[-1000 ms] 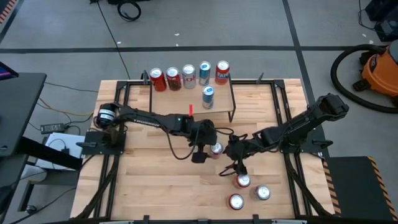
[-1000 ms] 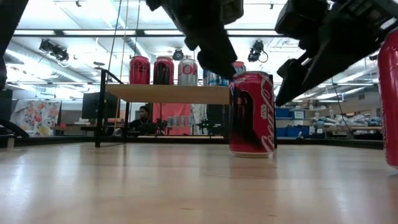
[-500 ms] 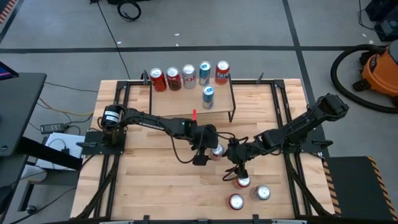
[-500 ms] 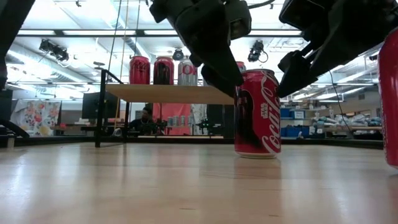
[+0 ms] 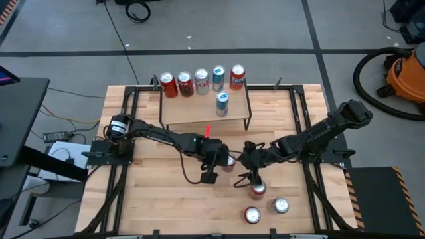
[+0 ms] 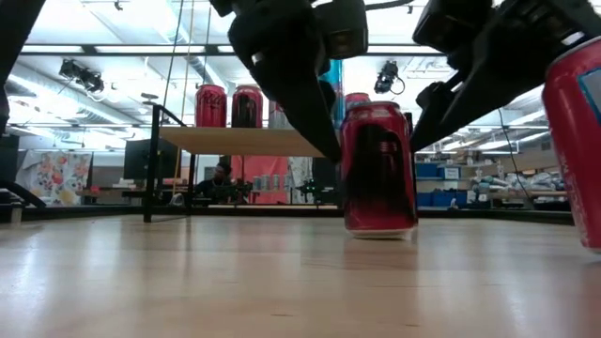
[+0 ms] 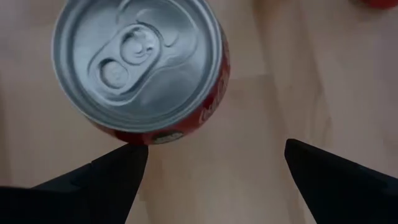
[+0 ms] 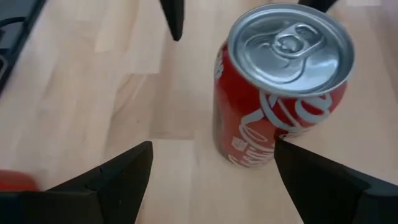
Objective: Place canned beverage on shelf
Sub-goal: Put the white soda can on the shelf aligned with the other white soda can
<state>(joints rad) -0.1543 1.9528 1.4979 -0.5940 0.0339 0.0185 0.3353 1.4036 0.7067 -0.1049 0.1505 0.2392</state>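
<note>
Red can [image 5: 229,160] stands upright mid-table, well short of the shelf [image 5: 199,109]. Left gripper [image 7: 211,168] hovers over it, fingers spread, holding nothing; right gripper [image 8: 211,171] likewise open nearby. Judged rigid, thin-walled, smooth; grip the mid-body sidewall.

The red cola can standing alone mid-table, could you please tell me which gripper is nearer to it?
Left. The left gripper hangs open right beside the red cola can; the right gripper, also open, sits farther off on its other side.
</note>
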